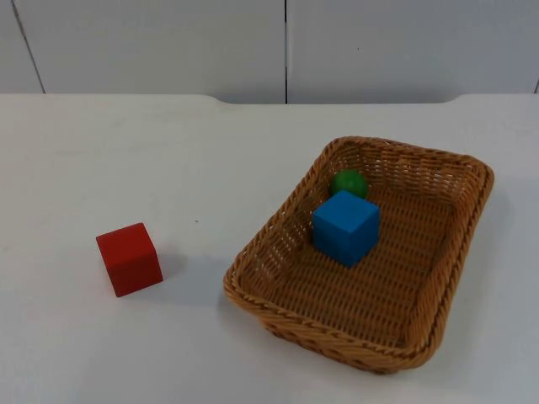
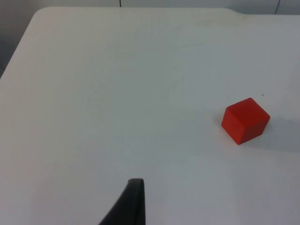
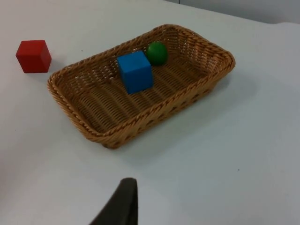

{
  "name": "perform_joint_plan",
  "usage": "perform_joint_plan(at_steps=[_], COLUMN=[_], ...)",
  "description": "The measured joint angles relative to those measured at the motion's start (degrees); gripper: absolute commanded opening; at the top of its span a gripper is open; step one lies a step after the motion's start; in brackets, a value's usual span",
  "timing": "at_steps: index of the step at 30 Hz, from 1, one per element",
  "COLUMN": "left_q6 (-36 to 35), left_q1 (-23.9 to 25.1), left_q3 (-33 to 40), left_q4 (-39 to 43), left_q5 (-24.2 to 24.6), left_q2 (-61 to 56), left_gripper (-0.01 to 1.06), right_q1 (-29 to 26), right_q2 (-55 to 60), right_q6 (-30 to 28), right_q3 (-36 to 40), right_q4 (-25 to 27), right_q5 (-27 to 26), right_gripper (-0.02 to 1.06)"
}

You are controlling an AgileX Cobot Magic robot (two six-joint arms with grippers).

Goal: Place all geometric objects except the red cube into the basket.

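A woven basket stands on the right half of the white table. Inside it lie a blue cube and, just behind that, a green ball. A red cube sits on the bare table to the basket's left, a short gap away. My left gripper hangs above bare table, well short of the red cube. My right gripper is pulled back from the basket, looking over the blue cube, the green ball and the red cube. Both arms wait.
The grey partition wall closes the table's far side. The table's left edge runs close to the left arm. White table top stretches around the red cube and in front of the basket.
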Motion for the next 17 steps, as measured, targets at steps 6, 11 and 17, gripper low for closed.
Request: perform_joint_plan(at_steps=[6,11,17], left_q6=[0.22,0.22,0.22], left_q1=[0.0,0.0,0.0], left_q3=[0.0,0.0,0.0], left_q4=[0.0,0.0,0.0], left_q5=[0.0,0.0,0.0], left_q2=[0.0,0.0,0.0], left_gripper=[1.05,1.05,1.05], right_q1=[-3.37,-11.04,-19.03], right_q2=[0.0,0.0,0.0], right_q6=[0.0,0.0,0.0], right_q3=[0.0,0.0,0.0], right_q4=[0.0,0.0,0.0], right_q5=[0.0,-0.04,-0.17], right_gripper=[1.05,1.05,1.05])
